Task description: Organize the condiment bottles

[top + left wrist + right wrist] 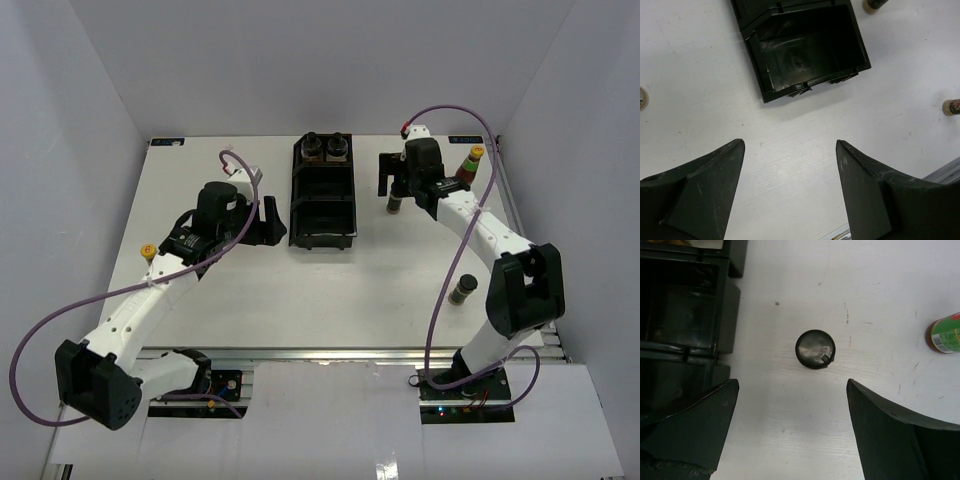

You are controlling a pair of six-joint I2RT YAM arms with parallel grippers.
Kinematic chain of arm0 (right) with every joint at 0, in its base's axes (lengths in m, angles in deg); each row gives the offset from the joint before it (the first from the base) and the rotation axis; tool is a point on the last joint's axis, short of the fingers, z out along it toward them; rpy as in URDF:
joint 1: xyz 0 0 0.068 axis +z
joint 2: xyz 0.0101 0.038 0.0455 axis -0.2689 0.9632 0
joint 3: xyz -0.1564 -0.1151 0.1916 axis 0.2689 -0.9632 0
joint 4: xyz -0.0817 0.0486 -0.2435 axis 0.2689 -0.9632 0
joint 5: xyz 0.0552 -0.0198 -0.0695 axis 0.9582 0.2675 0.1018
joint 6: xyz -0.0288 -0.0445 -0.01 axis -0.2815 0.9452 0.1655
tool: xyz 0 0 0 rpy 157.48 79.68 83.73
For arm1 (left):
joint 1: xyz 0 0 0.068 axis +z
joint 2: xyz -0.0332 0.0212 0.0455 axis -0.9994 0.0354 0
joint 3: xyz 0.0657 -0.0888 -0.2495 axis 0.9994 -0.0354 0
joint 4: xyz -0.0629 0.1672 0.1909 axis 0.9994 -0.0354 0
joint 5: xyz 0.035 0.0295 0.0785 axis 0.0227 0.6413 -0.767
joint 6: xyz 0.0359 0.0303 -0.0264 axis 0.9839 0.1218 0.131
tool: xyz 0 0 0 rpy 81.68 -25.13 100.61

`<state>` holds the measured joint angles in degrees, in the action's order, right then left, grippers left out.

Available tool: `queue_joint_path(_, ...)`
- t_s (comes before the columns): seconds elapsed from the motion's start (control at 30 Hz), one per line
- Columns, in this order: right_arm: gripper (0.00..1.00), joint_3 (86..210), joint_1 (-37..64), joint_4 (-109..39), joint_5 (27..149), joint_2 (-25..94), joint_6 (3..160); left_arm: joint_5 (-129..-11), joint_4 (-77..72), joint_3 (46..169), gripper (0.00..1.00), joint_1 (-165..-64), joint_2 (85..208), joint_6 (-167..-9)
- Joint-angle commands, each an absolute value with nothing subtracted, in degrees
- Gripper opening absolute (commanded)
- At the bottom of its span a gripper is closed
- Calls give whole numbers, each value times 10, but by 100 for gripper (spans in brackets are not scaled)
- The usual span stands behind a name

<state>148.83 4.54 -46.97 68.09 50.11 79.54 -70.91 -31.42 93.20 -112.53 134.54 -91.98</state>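
Two black-capped jars (312, 148) (337, 150) stand in the far end of the black tray (300, 205). A third jar (394, 206) stands on the table right of the tray, its round black cap (815, 348) showing just ahead of my open right gripper (792, 382) (392, 188), which hovers above it. A slim sauce bottle (470, 163) (945, 335) with a green label stands farther right. Another jar (462, 291) sits near the right arm. A yellow cap (147, 252) peeks out beside the left arm. My left gripper (790, 145) (272, 222) is open and empty over bare table beside the tray's empty near compartment (810, 47).
The tray's middle and near compartments hold nothing. White walls enclose the table on three sides. An aluminium rail (340, 352) runs along the near edge. Purple cables loop off both arms. Small bottles show at the left wrist view's edges (951, 107) (642, 98).
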Motion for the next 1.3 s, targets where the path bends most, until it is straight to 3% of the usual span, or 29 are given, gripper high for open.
queue_joint_path(0.0, 98, 1538, 35, -461, 663, 540, 809, -689, -300, 918, 85, -1128, 1305, -926)
queue_joint_path(0.13, 100, 1565, 30, -464, 657, 579, 819, -700, -302, 899, 85, -1128, 1279, -935)
queue_joint_path(0.4, 85, 1607, 17, -468, 665, 642, 828, -696, -314, 873, 85, -1128, 1270, -938)
queue_joint_path(0.7, 75, 1585, 14, -457, 672, 659, 823, -696, -309, 859, 86, -1128, 1234, -936)
queue_joint_path(1.03, 37, 1594, 14, -481, 661, 649, 830, -693, -310, 855, 86, -1128, 1242, -934)
queue_joint_path(1.2, 9, 1616, 15, -506, 655, 614, 839, -701, -316, 858, 86, -1128, 1233, -931)
queue_joint_path(1.27, 8, 1633, 15, -513, 657, 603, 843, -705, -317, 862, 87, -1128, 1230, -932)
